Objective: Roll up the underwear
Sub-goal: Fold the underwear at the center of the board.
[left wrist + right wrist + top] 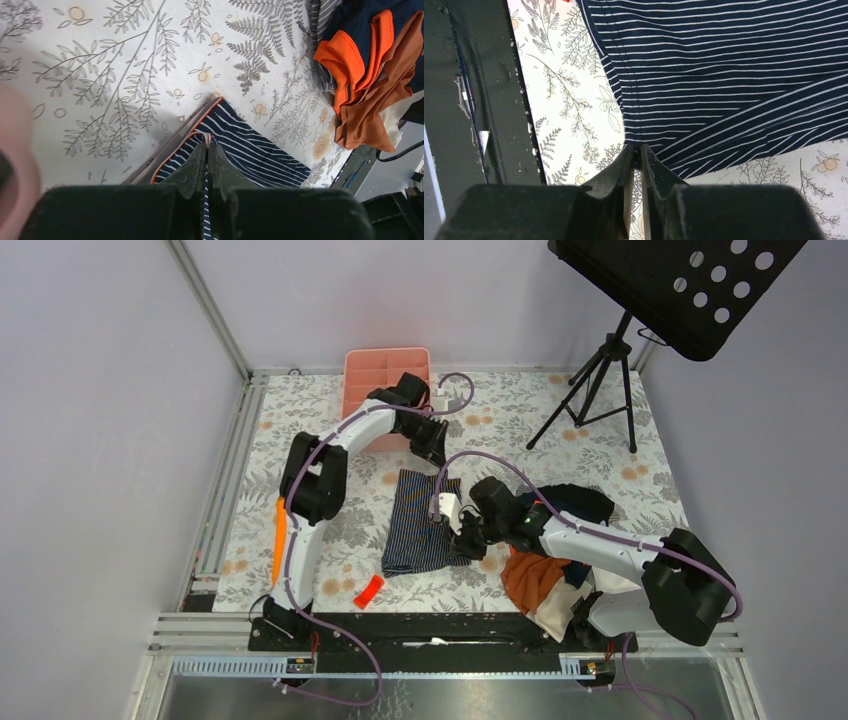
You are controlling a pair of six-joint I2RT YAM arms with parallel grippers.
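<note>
Seen from above, a flower-patterned worktop (600,440) carried a pink tray (350,380) at its far edge. Just in front of the tray, the left gripper (432,445) reached down to the far end of the striped underwear (420,525). The underwear lay spread flat in the middle of the worktop, dark navy with thin white stripes. In the left wrist view the gripper's fingers were pressed together on the orange-trimmed waistband edge, pinching it.

At the garment's near right edge sat the right gripper (468,540). Its wrist view showed the fingers almost together with a thin gap, their tips right at the hem. It could not be told whether any cloth was caught between them.

Further right lay a pile of clothes (540,580), orange, rust and navy, well apart from the left gripper and just beside the right arm.

The step in hand seemed to be flattening and securing the garment, since no roll had yet formed. The next move probably called for one end to be lifted and turned over onto the cloth, with both sides kept level so the roll stayed even.
</note>
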